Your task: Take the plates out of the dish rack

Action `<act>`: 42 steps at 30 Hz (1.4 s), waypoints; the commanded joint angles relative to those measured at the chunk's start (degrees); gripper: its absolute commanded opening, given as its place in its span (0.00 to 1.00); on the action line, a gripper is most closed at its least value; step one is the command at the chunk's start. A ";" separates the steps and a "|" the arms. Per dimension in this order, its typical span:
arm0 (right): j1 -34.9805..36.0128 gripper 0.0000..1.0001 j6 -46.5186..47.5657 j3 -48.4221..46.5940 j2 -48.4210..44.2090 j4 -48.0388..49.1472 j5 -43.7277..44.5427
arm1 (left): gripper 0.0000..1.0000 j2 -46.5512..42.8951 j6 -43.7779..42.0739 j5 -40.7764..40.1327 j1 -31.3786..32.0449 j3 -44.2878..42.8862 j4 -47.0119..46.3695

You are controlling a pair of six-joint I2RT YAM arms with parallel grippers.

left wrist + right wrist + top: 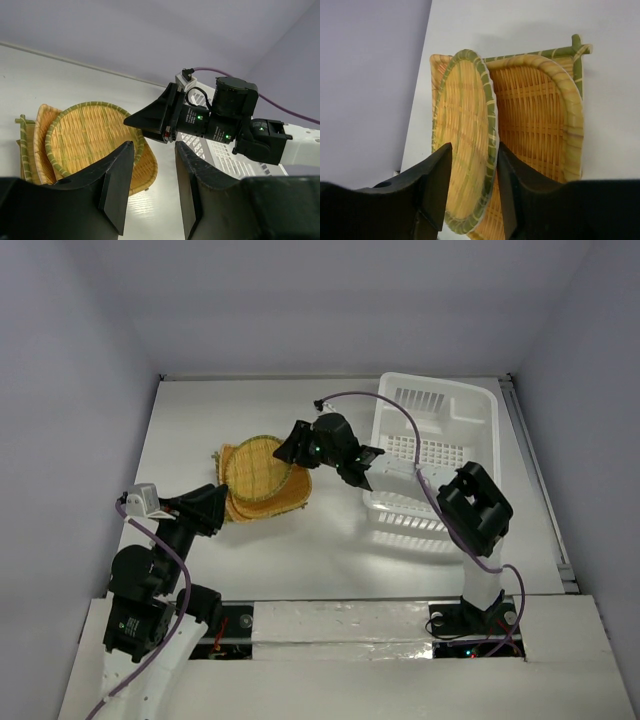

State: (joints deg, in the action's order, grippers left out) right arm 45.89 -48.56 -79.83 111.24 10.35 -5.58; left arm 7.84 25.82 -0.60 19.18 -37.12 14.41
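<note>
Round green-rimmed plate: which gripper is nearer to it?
Right. The right gripper straddles the rim of the round plate; the left gripper is apart from it, toward the near left.

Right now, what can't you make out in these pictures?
Top view: the right arm covers part of the dish rack, so its contents there are uncertain.
Right wrist view: the right gripper hides whether it pinches the round plate.
All views: the stacked plates overlap, so the count is unclear.

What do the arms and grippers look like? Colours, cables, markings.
On left arm and right arm: black joint housings, white lower links. On left gripper and right gripper: matte black wedge-shaped fingers. A purple cable runs along each arm; green LEDs dot the right wrist.
</note>
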 commanded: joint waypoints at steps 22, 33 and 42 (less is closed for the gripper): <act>6.76 0.68 17.53 -6.93 -13.13 -21.51 35.20 | 0.76 2.97 -1.30 0.34 -2.74 -1.64 -2.28; 7.29 0.10 23.77 24.27 -61.90 -14.30 54.00 | 0.96 5.17 -2.79 1.13 -2.74 -5.58 -0.70; 7.29 0.87 26.84 26.83 -86.44 -22.39 68.42 | 0.96 7.19 -4.64 -2.21 -2.74 -12.62 -1.49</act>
State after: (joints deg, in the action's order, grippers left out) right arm 52.62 -23.66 -53.89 26.39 -8.14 55.13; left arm 13.74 22.83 -1.17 16.75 -47.35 15.59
